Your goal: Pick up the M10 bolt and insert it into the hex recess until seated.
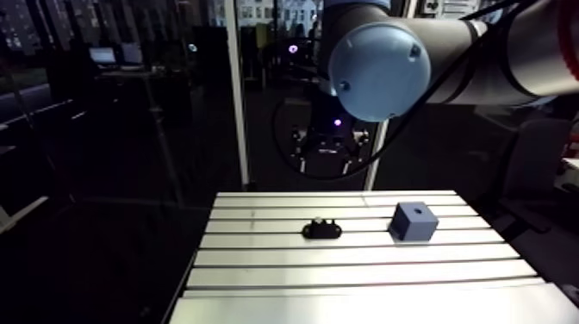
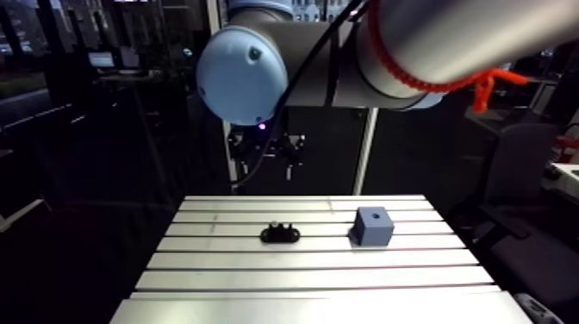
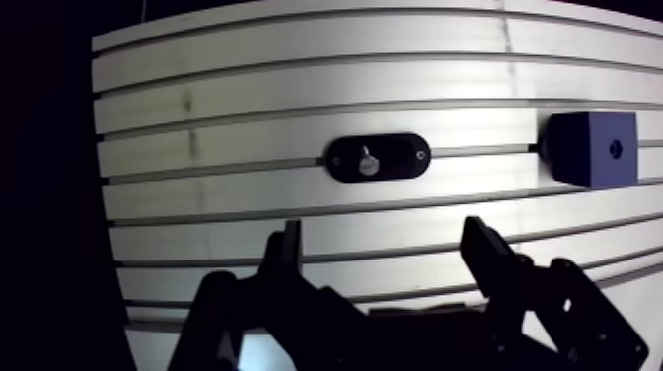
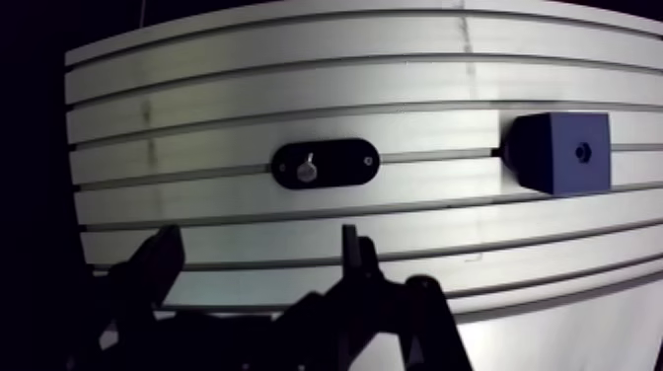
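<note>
– Two things are sitting on the slotted worktop (image 1: 345, 258): a black oval holder (image 3: 378, 158) and a blue block (image 3: 592, 148).

– Where is the bolt (image 3: 366, 159) sitting?

– It is standing in the middle of the holder, silvery end pointing up. In the arm view it is showing as a small pale bump rising from the black base.

– And the block?

– It is resting beside the holder, clearly apart from it, on about the same row of slats. A dark recess (image 3: 615, 149) is showing in its upper face. Its outline is small and round.

– What is the hand (image 3: 382, 232) doing?

– It is hanging above the worktop, touching nothing. Its two dark fingers (image 3: 488, 252) are spreading wide, with only bare slats showing between them.

– How are the things lying relative to it?

– In the wrist view the holder is lying ahead of the hand, roughly in line with the gap between the fingers. The block is lying ahead too, but off to one side, out past one finger.

– Is anything touching the bolt?

– Only the holder is touching it.
</note>
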